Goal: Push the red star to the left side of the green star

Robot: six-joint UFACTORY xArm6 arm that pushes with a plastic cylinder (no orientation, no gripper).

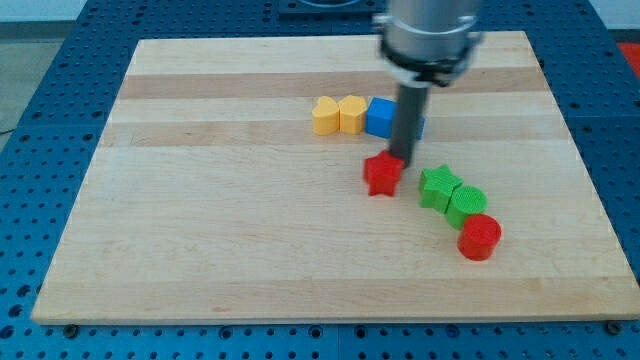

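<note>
Red star (382,175) touches my tip (400,160) — rod only, no jaws — left of green star (438,187).

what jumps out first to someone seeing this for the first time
The dark rod coming down from the view's top stands out first, with my tip at the upper right edge of the red star near the board's middle. Just right of it, the green star, a green round block and a red round block run diagonally toward the view's bottom right.
</note>
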